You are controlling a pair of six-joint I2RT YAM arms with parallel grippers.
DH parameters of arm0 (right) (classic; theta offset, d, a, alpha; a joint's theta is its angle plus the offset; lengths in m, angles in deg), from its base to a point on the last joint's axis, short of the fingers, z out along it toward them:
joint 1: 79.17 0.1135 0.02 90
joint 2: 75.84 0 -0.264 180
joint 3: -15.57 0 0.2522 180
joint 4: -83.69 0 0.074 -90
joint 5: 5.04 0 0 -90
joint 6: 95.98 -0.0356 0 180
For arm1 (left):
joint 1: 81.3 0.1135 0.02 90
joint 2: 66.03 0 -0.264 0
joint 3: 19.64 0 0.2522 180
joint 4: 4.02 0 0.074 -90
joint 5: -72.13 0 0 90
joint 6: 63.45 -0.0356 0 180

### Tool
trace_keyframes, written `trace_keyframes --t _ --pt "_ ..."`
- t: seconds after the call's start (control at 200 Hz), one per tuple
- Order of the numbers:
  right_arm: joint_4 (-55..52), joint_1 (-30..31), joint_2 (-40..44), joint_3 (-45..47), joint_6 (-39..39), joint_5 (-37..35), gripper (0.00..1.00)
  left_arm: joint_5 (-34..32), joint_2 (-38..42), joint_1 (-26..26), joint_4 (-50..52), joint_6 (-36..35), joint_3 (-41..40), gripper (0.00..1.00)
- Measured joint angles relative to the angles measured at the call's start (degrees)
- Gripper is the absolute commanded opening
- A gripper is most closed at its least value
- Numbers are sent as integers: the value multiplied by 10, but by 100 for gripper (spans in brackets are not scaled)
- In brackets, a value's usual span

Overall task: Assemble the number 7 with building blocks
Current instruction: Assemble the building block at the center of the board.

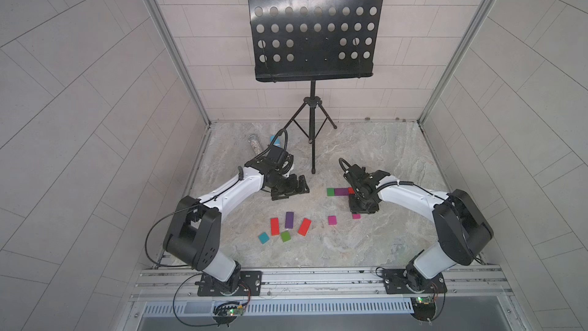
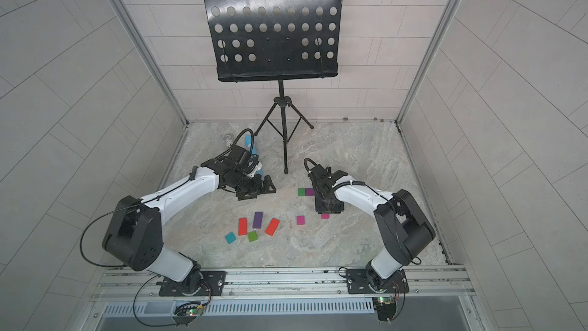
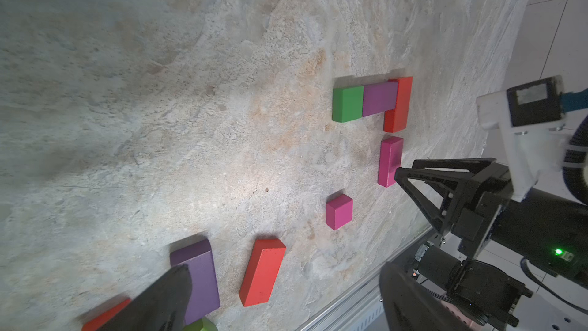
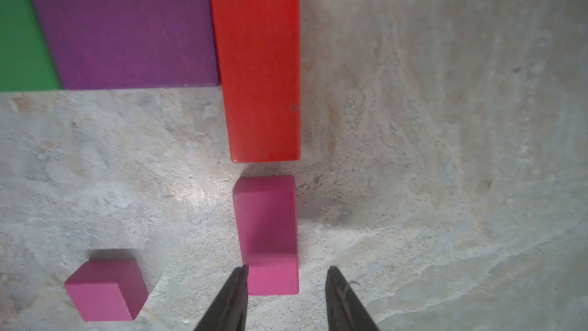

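Four blocks are forming a part-built 7 on the table (image 1: 397, 160). A green square (image 4: 19, 39) and purple bar (image 4: 127, 39) are making the top stroke, and a red bar (image 4: 261, 65) is running down from its end. A magenta bar (image 4: 265, 218) is lying flat in line below the red one, with a thin gap showing between them.

The right gripper (image 4: 286, 270) is straddling the magenta bar's near end, jaws partly apart. One finger (image 4: 237, 284) is touching the bar's side and the other is standing clear, so it is gripping nothing. The left gripper (image 1: 294, 186) is resting wide open and empty, well apart from the 7.

Closing that gap is probably what is needing care. A gentle push along the bar's length, keeping its long edges level with the red bar, looks best. Rising straight up should avoid the touching finger dragging the bar askew.

A magenta cube (image 4: 106, 288) is sitting near, on the top stroke's side. Bare table is lying open on the opposite side. Spare blocks (image 1: 289, 220) and the stand foot (image 1: 313, 170) are well clear.
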Motion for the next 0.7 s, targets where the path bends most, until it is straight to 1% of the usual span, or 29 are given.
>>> trace_keyframes --t 0.165,0.315,0.475,0.701 --pt "1 0 -23 -9 8 3 43 -1 -3 0 0 0 0 100" --pt "1 0 -32 -16 13 7 39 -4 -8 0 0 0 0 100" --pt "0 0 -42 -24 18 10 32 -6 -9 0 0 0 0 100" --pt "-8 0 -51 -39 18 9 30 -7 -10 2 0 0 0 100"
